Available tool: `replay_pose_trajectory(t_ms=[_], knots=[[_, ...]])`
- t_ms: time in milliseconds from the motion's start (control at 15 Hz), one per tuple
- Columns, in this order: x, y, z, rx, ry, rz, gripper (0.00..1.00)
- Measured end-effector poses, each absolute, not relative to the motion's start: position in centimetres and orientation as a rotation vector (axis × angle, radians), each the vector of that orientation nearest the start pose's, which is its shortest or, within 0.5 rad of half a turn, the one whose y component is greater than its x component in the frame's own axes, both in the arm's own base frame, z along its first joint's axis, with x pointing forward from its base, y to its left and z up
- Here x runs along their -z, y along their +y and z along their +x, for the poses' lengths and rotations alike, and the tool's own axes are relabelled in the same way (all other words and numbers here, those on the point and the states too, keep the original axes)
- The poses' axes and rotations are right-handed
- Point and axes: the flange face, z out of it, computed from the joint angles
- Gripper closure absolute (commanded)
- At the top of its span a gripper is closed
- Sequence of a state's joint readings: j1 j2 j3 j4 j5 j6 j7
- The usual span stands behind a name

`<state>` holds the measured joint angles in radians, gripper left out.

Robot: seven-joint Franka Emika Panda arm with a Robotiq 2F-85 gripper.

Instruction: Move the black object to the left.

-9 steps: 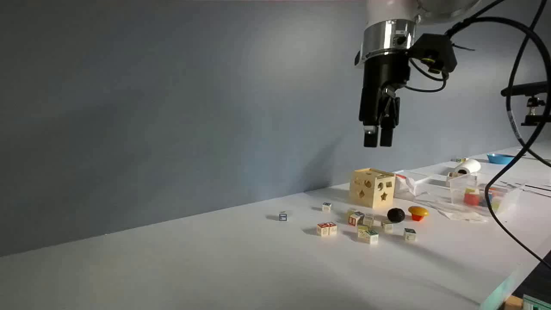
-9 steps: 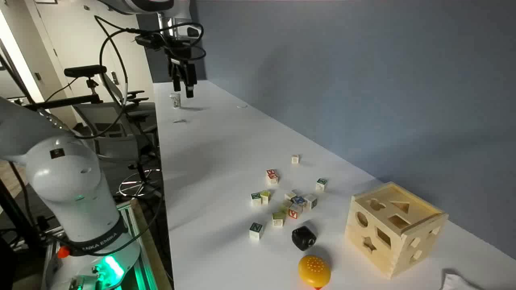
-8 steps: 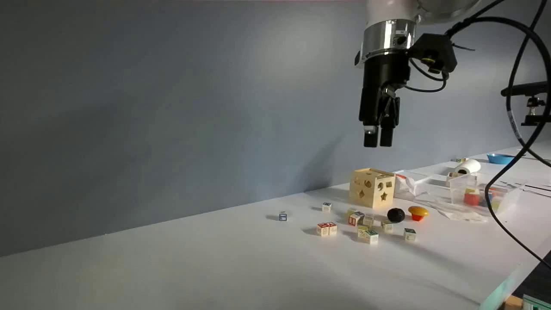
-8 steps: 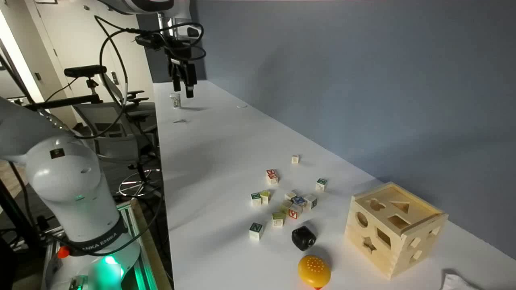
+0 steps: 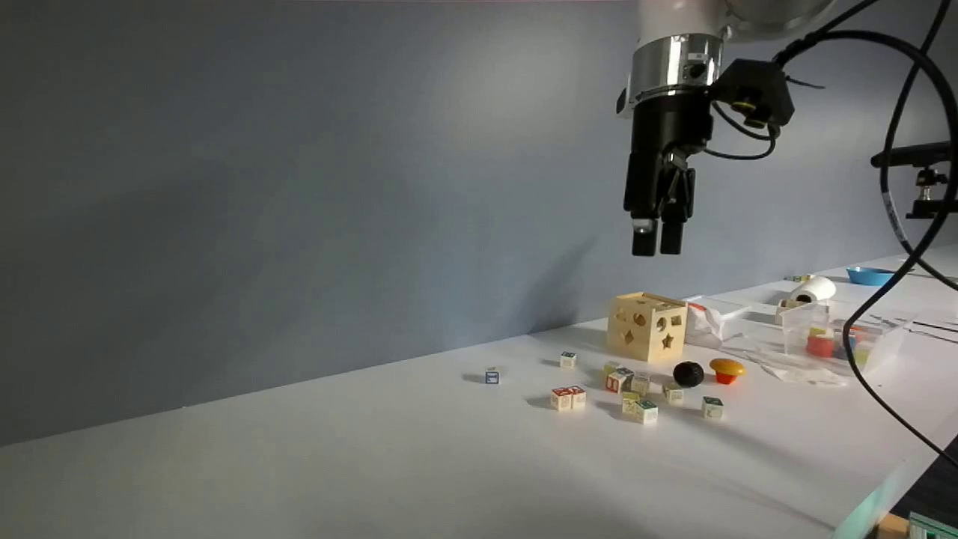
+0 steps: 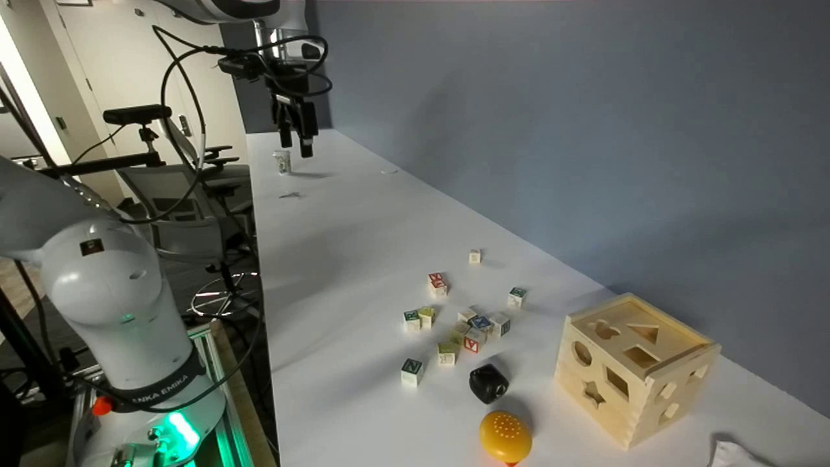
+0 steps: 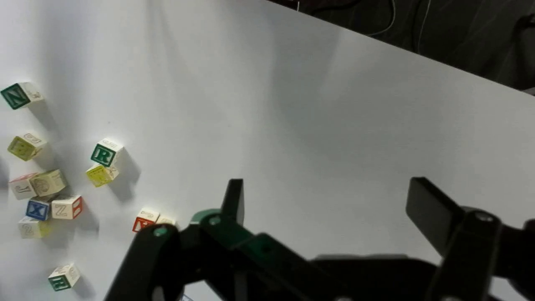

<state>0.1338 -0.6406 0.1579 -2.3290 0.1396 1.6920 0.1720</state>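
- Here's the black two-fingered gripper (image 7: 328,200), high above the white tabletop (image 5: 337,464), its fingers (image 7: 234,201) spread wide apart, with tabletop showing between them in the wrist view!
- Down below, small cream letter blocks (image 7: 64,207) with coloured faces lie scattered, several bunched and touching.
- And there it is: the chunky, roundish black piece (image 6: 488,383), sitting on the tabletop near the blocks, well apart from the gripper in both exterior views!
- Just beside it, a mushroom-shaped piece (image 5: 727,368), orange-yellow cap over a red base.
- Close by stands the pale wooden cube (image 6: 639,373), a star among its cut-out holes.
- Farther out, in an exterior view: a clear plastic bin (image 5: 795,329), a white roll (image 5: 814,288), a blue bowl (image 5: 868,276).
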Motion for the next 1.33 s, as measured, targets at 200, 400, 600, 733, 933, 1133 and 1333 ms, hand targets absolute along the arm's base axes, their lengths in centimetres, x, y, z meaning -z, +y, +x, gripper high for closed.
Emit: replay_pose_trajectory(t_ms=[200,400,600,733,933,1133,1333], knots=[[-56.7,10.3,35.8,0.160,0.005,-3.144,0.00],[-57.1,5.7,38.2,0.393,0.144,-3.152,0.00],[-55.9,1.2,39.3,0.588,0.299,-3.143,0.00],[-54.1,-1.6,39.3,0.706,0.403,-3.125,0.00],[-50.1,-6.0,37.9,0.876,0.542,-3.110,0.00],[-45.5,-9.7,35.1,0.989,0.694,-3.100,0.00],[-45.1,-10.3,34.7,1.008,0.731,-3.098,0.00]])
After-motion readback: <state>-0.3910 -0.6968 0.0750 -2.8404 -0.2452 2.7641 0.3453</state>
